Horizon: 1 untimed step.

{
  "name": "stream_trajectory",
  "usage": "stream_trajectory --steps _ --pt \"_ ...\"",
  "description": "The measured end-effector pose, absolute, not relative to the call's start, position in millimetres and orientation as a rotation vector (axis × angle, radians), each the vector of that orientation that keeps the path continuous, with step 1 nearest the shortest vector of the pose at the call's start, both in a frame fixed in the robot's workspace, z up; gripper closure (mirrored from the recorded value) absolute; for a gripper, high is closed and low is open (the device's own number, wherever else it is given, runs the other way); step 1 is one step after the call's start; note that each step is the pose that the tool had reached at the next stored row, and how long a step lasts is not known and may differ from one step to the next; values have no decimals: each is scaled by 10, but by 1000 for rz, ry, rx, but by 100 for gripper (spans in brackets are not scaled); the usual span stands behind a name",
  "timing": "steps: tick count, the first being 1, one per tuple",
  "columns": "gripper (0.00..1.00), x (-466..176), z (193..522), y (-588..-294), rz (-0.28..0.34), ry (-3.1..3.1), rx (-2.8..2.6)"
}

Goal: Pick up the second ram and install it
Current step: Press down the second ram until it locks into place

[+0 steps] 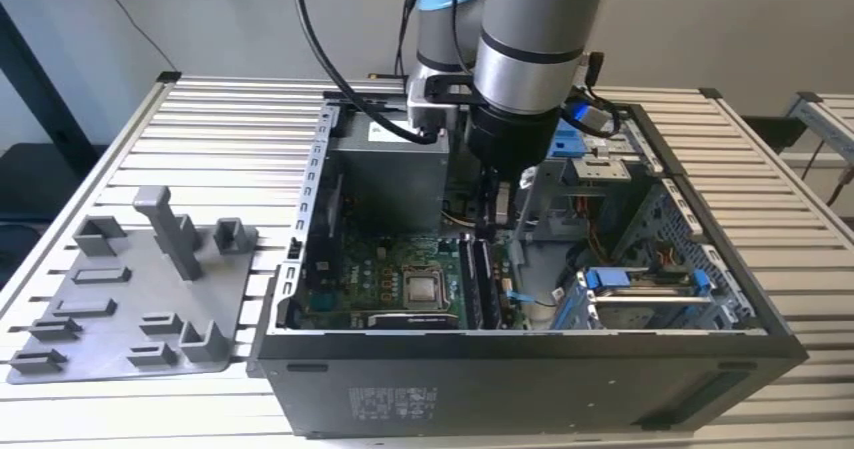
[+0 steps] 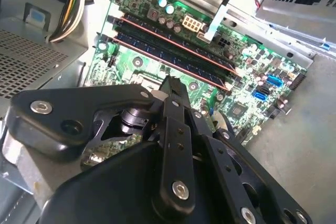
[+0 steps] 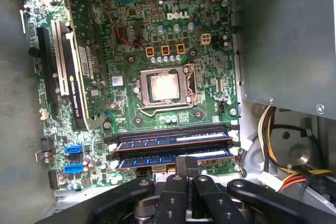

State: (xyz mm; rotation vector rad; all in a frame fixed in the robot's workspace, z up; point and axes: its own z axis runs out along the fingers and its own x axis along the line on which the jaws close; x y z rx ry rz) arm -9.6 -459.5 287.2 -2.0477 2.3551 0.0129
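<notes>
Down inside the computer case, the gripper hangs with fingers drawn together on nothing, just above the second ram, which sits seated in its slot beside the other memory stick; beyond lies the bare processor in its socket.

A slatted metal table stands before a plain pale wall. Bright, even light falls across it. Dark floor shows at the exterior view's left.
</notes>
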Motion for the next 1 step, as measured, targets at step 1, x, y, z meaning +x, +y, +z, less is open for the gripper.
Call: stream_trajectory --steps 1 --pt "89 -96 2872 -4595 13 2355 -2048"
